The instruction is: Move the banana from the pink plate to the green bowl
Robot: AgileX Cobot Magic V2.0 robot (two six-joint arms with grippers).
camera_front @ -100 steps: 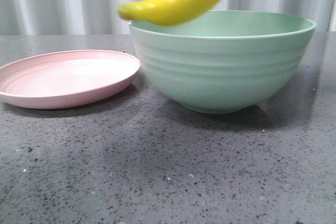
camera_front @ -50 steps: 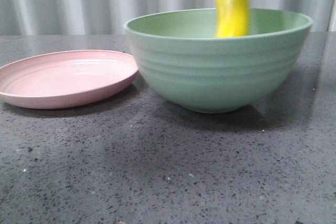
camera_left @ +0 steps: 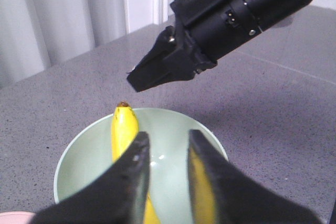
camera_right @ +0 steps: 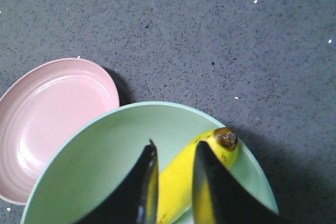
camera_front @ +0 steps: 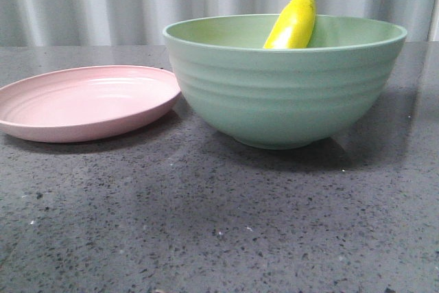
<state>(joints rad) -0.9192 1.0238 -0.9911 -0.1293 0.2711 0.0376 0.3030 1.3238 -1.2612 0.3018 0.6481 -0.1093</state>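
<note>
The banana (camera_front: 291,24) lies in the green bowl (camera_front: 281,94), leaning on the far wall with its dark tip above the rim. No gripper holds it. The pink plate (camera_front: 82,101) sits bare to the left of the bowl. My right gripper (camera_right: 176,148) is open and empty above the bowl (camera_right: 94,161), with the banana (camera_right: 212,148) seen below between its fingers. My left gripper (camera_left: 168,136) is open and empty, also above the bowl (camera_left: 73,156) and banana (camera_left: 123,129). The right gripper (camera_left: 144,77) also shows in the left wrist view. Neither gripper shows in the front view.
The bowl and plate (camera_right: 58,108) stand side by side on a dark speckled counter (camera_front: 219,224). A pale corrugated wall (camera_front: 82,5) runs behind it. Both arms hover close together over the bowl.
The banana was carried over the bowl, swung upright above it, and is now released, resting inside against the far wall. The gripper has left the front view.
</note>
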